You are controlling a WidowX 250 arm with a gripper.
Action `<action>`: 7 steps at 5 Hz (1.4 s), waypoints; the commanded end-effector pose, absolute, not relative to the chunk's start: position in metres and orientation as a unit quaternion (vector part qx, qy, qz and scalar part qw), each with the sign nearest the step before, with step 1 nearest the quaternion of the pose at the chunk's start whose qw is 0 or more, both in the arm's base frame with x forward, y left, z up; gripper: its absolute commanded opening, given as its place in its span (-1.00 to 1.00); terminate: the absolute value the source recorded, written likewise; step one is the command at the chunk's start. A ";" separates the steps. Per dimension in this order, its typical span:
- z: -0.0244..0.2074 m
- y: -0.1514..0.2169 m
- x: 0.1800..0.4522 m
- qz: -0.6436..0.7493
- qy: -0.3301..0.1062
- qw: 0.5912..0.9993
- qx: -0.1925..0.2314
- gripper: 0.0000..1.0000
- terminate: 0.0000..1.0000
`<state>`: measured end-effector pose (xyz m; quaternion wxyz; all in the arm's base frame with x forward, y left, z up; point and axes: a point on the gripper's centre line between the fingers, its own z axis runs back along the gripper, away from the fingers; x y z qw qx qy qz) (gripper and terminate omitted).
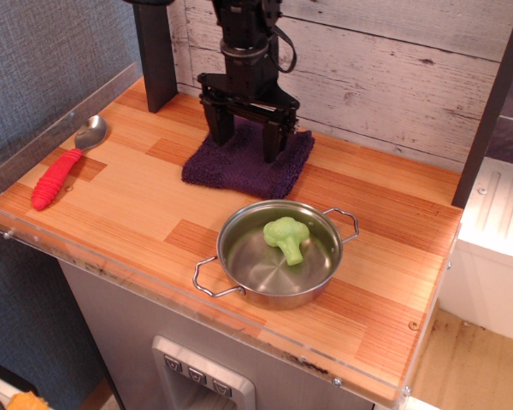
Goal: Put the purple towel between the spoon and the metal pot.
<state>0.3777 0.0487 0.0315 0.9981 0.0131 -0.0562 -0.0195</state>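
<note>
- Gripper [247, 146] poised over the purple towel [249, 158], fingers spread wide apart and empty, tips at or just above the nap — contact not clear from this angle.
- Purple towel directly beneath the fingers, near the rear of the wooden counter [137, 213]; lying beyond the gap it belongs in, not inside it.
- Red-handled spoon [66, 164] well off to the gripper's left in the view, toward the counter's edge; metal pot [278, 254] nearer the camera and slightly right, with a green toy broccoli [286, 237] sitting in it.
- Judged step in hand: pressing down and pinching a fold of cloth. Best done by sinking the tips fully into the pile before closing, since a shallow pinch on a folded towel probably lifts only the top layer.
- After a firm hold, a lift high enough to clear the pot's wire loop handle, then a drop onto the bare wood between spoon and pot.
- Towel: dark, nubby terry, roughly square, soft and likely to sag or unfold.
- Pot: shallow, round, shiny steel — hard and slick. Spoon: polished bowl, thick ribbed handle. Counter: smooth striped planks.
</note>
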 end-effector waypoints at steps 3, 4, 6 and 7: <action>-0.021 0.091 0.360 -0.034 0.021 0.998 0.041 1.00 -1.00; -0.020 0.097 0.342 -0.045 0.026 0.998 0.027 1.00 -1.00; -0.011 0.118 0.285 -0.043 0.039 0.998 0.016 1.00 -1.00; -0.009 0.128 0.255 -0.034 0.050 0.998 0.019 1.00 -1.00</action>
